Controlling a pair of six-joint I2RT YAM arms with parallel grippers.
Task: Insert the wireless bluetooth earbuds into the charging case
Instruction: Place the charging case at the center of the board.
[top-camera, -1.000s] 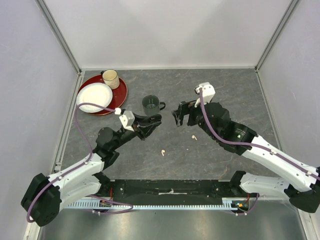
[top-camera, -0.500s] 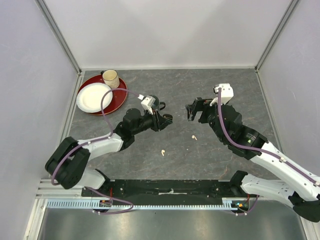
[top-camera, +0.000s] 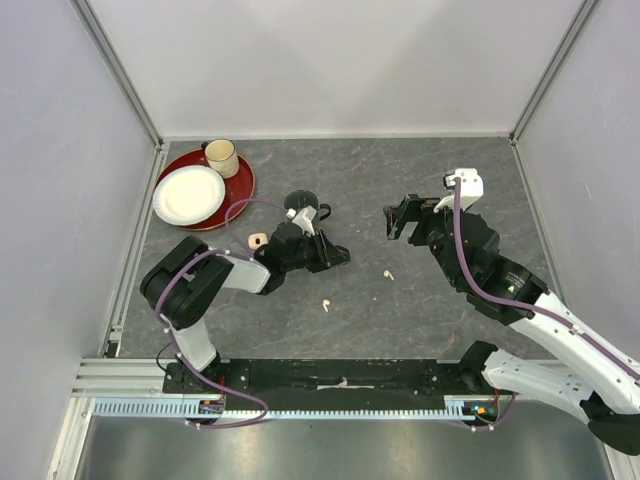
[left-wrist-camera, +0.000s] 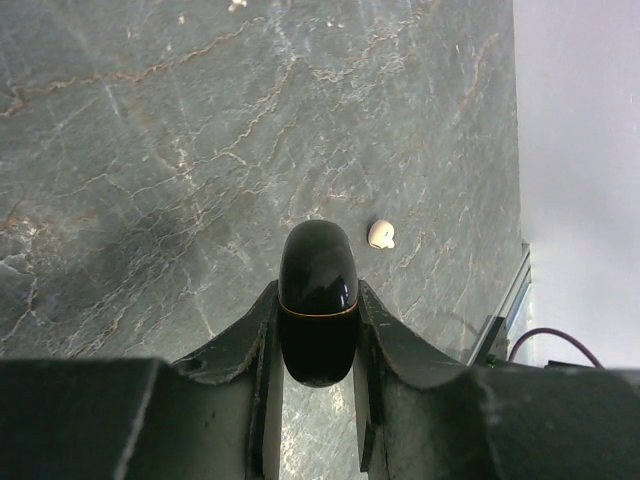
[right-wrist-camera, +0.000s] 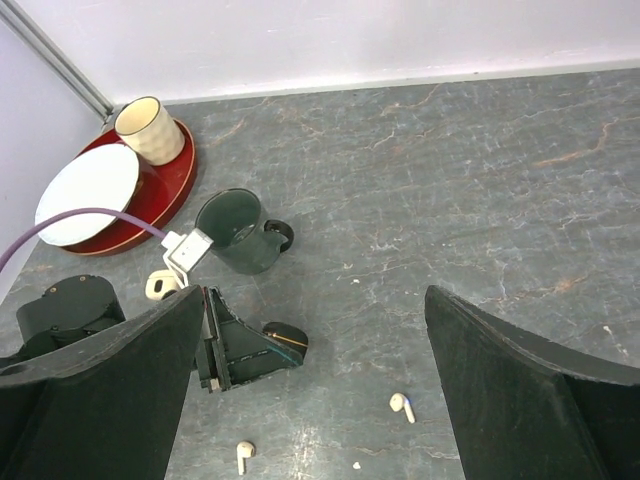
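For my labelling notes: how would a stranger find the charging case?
Find the green mug mid-table. Just nearer the arms' bases, the left gripper is shut on the charging case: a glossy black oval with a thin gold seam, unlike the loose white earbuds.

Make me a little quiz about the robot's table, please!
1. True or false: the right end effector is shut on the green mug.
2. What does the left end effector hold? A) a white plate B) a black charging case C) a cream cup
3. In the top view, how many white earbuds lie loose on the table between the arms?

Key: 1. False, it is open and empty. 2. B. 3. Two, the other lying nearer the right arm.
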